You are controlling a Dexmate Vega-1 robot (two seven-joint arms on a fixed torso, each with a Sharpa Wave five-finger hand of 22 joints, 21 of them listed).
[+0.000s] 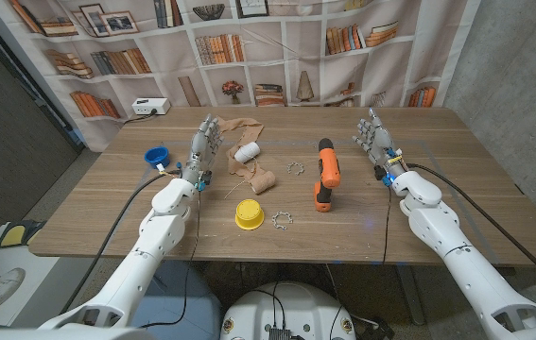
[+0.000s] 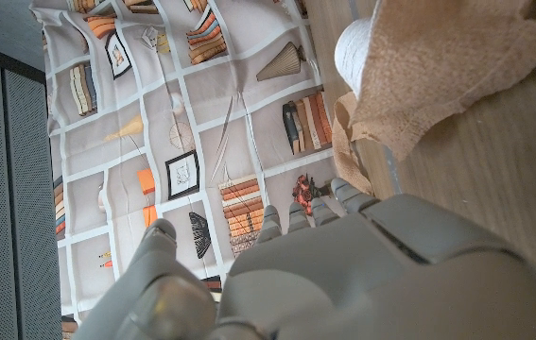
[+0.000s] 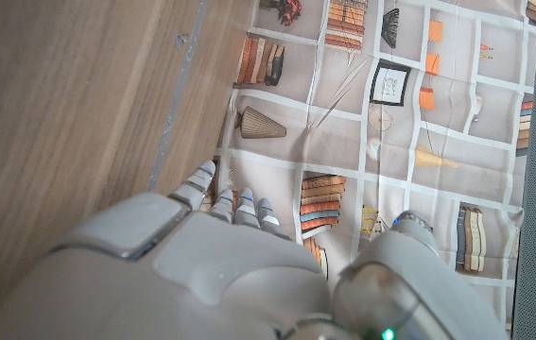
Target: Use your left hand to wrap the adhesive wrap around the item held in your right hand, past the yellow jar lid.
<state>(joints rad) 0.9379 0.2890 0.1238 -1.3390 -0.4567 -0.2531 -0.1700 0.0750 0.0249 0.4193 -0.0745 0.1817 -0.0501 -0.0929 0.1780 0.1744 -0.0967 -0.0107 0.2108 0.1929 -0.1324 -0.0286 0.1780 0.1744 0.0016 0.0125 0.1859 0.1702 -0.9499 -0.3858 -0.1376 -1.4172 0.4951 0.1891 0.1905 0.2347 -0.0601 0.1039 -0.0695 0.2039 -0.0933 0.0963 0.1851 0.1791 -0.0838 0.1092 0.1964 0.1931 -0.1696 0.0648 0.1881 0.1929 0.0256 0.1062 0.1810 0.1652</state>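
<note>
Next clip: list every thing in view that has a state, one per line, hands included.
left hand: open, holding nothing, beside the wrap
right hand: open, holding nothing
adhesive wrap: tan, partly unrolled, loose on the table
white roll: lying on its side by the wrap
orange drill: lying on its side
yellow jar lid: on the table, off any jar
blue cup: upright
</note>
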